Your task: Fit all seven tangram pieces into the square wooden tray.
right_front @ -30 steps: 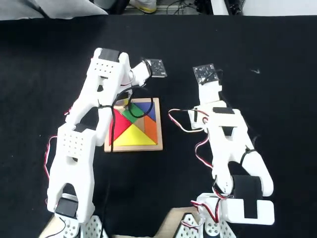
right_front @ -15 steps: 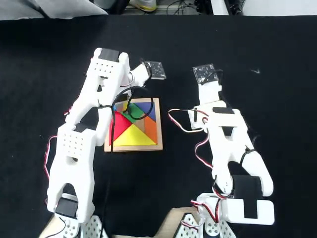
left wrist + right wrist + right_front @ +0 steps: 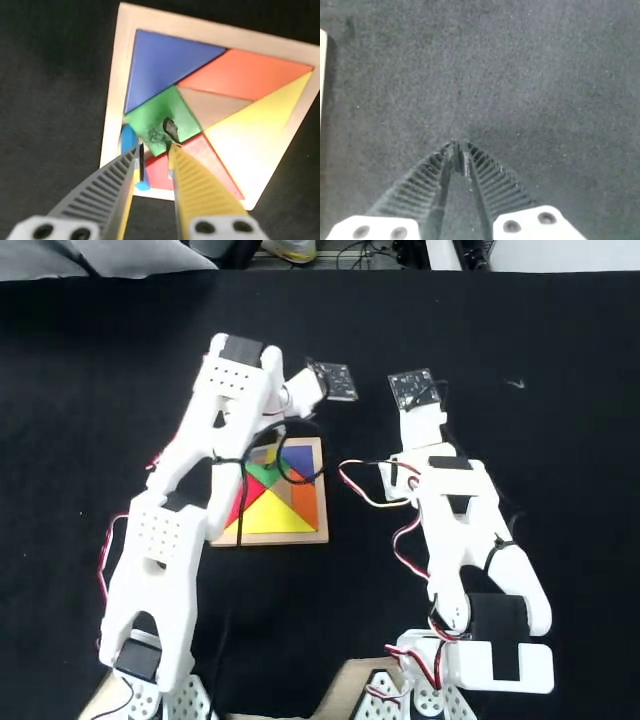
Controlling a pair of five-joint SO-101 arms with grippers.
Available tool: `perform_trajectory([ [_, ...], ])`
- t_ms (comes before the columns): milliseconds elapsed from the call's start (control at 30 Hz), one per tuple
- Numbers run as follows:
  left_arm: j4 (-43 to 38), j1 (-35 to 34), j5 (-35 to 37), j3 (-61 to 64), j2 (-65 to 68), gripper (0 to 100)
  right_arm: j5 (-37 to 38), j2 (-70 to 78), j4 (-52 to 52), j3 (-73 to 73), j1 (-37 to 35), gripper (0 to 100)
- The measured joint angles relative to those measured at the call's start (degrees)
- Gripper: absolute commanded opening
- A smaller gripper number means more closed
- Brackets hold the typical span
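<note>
Wooden tray (image 3: pixel 300 537) on black table (image 3: pixel 560 490), coloured pieces (image 3: pixel 250 130) lying inside, left end effector (image 3: pixel 155 150) over the green square (image 3: pixel 152 117), fingers slightly apart, holding nothing, small blue piece (image 3: pixel 128 137) at the tray wall just beside, right end effector (image 3: pixel 457 150) closed over table, well apart from tray.

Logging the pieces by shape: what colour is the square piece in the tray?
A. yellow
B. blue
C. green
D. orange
C: the green square lies in the middle of the wooden tray, its sides meeting the blue triangle and the red triangle.
</note>
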Motion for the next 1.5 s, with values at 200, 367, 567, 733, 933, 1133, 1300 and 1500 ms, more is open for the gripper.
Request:
perform_trajectory([
  [200,0.0,0.5,1.4,0.8,0.0,10,0.0,0.0,0.0,0.0,0.0,1.1],
  [367,-0.3,-1.1,2.5,-3.0,-6.2,10,0.0,0.0,0.0,0.0,-0.1,1.1],
  [567,-7.4,-9.1,4.5,-4.7,-4.5,10,0.0,0.0,0.0,0.0,-0.1,1.1],
  [733,-6.9,-10.6,5.6,-6.2,2.5,10,0.0,0.0,0.0,0.0,-0.1,1.1],
  [933,-1.7,-8.9,8.7,-9.9,4.0,10,0.0,0.0,0.0,0.0,-0.1,1.1],
  [1133,-0.2,-5.7,9.7,-9.7,4.0,10,0.0,0.0,0.0,0.0,-0.1,1.1],
  [1300,-0.1,-4.1,11.2,-7.3,3.9,10,0.0,0.0,0.0,0.0,-0.1,1.1],
  [1500,-0.1,-3.7,11.6,-2.9,2.4,10,0.0,0.0,0.0,0.0,-0.1,1.1],
])
